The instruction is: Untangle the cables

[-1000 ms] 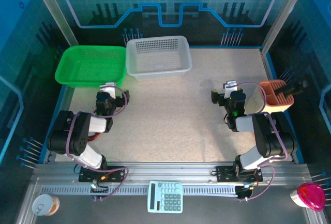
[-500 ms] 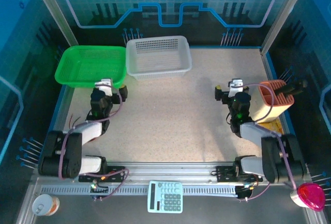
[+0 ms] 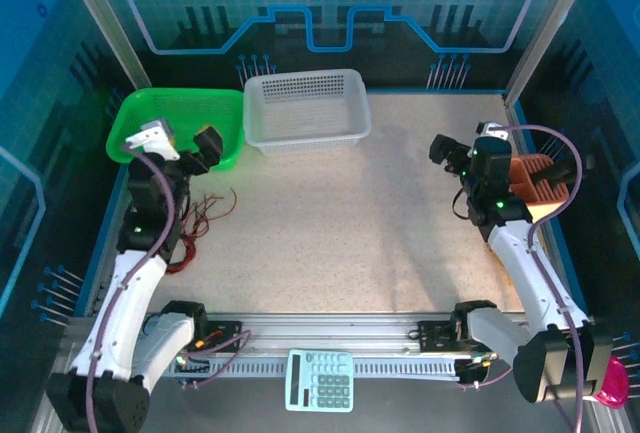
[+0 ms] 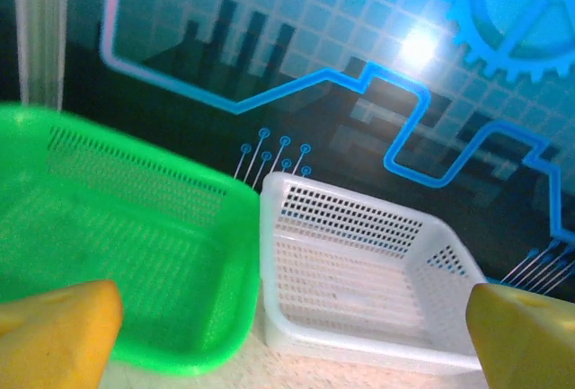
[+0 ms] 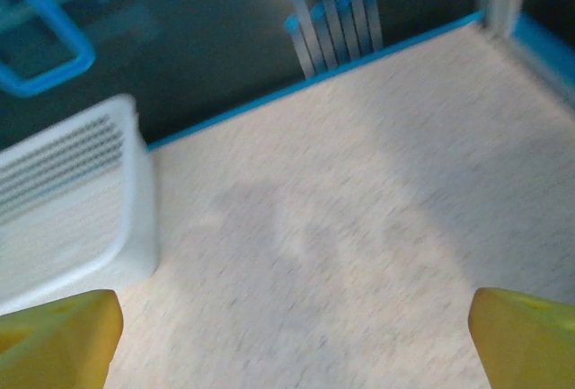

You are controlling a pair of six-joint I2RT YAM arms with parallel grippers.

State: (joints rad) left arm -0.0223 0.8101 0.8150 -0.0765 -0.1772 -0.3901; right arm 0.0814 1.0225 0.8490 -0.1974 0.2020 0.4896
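Note:
The cables [image 3: 203, 211], thin red and black wires in a loose tangle, lie on the table at the left, just right of my left arm. My left gripper [image 3: 198, 151] hangs open above the near rim of the green basket [image 3: 170, 118], behind the cables and apart from them. In the left wrist view its yellow fingertips [image 4: 56, 335] stand wide with nothing between them. My right gripper [image 3: 449, 153] is open over bare table at the right, its yellow fingertips [image 5: 526, 340] far apart and holding nothing.
The green basket [image 4: 117, 227] and a white basket [image 3: 305, 103] [image 4: 359, 263] [image 5: 63, 209] stand side by side at the back. An orange holder [image 3: 535, 178] sits beside the right arm. A calculator [image 3: 320, 380] and a can [image 3: 88, 395] lie on the near rail.
Both arms have unfolded and risen. The left gripper swung left and back to the green basket, uncovering the cables. The right gripper moved back and to the right. Both stayed open.

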